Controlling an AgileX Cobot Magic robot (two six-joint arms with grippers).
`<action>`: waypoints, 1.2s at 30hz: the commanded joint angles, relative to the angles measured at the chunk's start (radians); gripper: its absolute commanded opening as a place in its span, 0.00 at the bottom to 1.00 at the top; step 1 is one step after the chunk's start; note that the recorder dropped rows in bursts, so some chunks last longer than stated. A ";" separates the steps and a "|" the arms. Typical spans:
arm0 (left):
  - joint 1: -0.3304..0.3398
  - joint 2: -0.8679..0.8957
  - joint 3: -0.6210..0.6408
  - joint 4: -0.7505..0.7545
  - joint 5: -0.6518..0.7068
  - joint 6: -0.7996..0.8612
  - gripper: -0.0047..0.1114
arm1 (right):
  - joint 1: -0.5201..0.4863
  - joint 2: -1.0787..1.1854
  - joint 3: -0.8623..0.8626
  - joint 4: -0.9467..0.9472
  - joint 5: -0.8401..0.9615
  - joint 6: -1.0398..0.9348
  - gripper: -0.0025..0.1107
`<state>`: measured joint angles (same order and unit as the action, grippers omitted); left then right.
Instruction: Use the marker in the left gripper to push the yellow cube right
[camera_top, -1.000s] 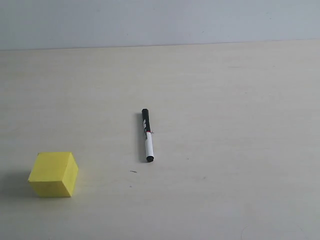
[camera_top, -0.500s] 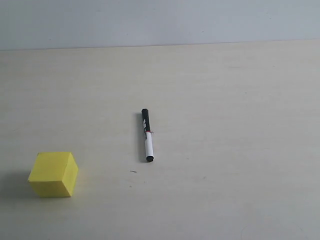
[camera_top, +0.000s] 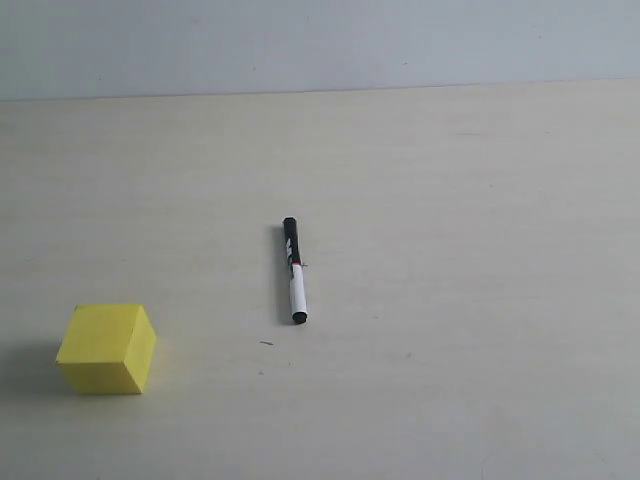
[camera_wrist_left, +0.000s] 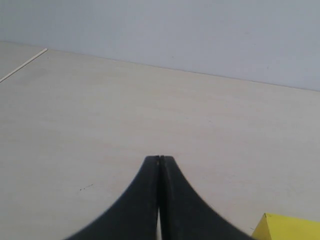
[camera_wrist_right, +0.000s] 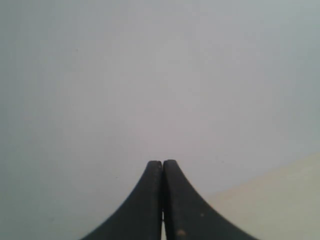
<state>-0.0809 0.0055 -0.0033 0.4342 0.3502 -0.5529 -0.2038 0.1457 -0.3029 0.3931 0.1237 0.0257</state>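
The marker (camera_top: 294, 271) lies flat on the table near the middle of the exterior view, black cap away from the camera, white barrel toward it. The yellow cube (camera_top: 106, 348) rests at the near left; one of its corners (camera_wrist_left: 287, 227) shows in the left wrist view beside the fingers. My left gripper (camera_wrist_left: 160, 159) is shut with nothing between its fingers, above bare table. My right gripper (camera_wrist_right: 162, 162) is shut and empty too, facing the grey wall. Neither gripper appears in the exterior view.
The pale wooden table (camera_top: 470, 250) ends at a grey wall (camera_top: 320, 45) behind. A table edge line (camera_wrist_left: 22, 65) shows in the left wrist view.
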 joint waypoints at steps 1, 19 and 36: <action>0.000 -0.006 0.003 -0.003 0.002 0.000 0.04 | -0.005 -0.146 0.080 -0.012 -0.012 -0.026 0.02; 0.000 -0.006 0.003 -0.051 -0.211 -0.056 0.04 | -0.005 -0.146 0.246 0.011 0.114 -0.026 0.02; 0.000 0.267 -0.476 -0.119 -0.414 -0.260 0.04 | -0.005 -0.146 0.246 -0.235 0.116 -0.053 0.02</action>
<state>-0.0809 0.1395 -0.3573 0.2801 -0.2862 -0.8320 -0.2038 0.0048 -0.0631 0.1662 0.2401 -0.0168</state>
